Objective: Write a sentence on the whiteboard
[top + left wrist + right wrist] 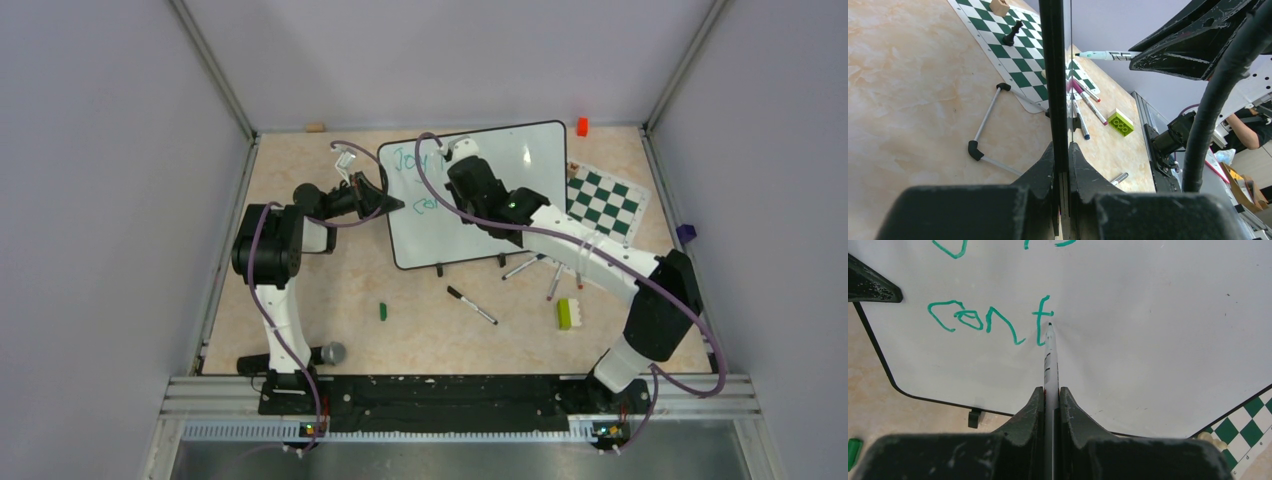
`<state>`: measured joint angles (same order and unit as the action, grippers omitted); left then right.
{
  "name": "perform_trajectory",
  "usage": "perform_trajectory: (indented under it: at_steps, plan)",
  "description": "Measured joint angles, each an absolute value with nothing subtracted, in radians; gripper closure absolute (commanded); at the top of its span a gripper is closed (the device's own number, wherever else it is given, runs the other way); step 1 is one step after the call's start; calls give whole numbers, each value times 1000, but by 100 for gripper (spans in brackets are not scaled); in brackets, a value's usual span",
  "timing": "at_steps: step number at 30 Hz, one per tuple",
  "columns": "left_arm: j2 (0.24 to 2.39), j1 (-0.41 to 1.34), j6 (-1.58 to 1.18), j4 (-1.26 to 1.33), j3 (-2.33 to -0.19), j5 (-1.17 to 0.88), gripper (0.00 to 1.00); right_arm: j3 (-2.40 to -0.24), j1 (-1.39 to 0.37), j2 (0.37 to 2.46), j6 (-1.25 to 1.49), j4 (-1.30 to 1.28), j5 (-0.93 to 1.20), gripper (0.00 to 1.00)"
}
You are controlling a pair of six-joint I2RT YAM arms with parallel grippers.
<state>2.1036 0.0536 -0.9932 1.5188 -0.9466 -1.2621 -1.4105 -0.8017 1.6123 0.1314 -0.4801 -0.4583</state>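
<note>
We note bare whiteboard right of the right fingers and their pen; to their left, left fingers clamp the board edge. In front of them: black marker, lime block on bench.

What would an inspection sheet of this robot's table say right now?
Surface: beige marbled tabletop, no spills seen.
Job's things: whiteboard, glossy, black-framed; the sentence reads "Joy" above, "cont" below, unfinished; writing marker tip at the "t".
Clutter: chess mat, loose markers, lime brick, green cap, orange block.
Grippers: left gripper clamps the whiteboard's edge; right gripper grips the writing marker.
Cables: purple cables loop along both arms.
Surroundings: grey walls; person at left wrist view's edge.
</note>
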Motion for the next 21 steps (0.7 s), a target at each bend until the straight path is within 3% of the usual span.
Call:
perform_trajectory:
  at_steps: [21]
  plan:
    - [2104, 54, -994, 1519, -947, -1262, 100, -1410, -771, 1603, 132, -498, -456, 100]
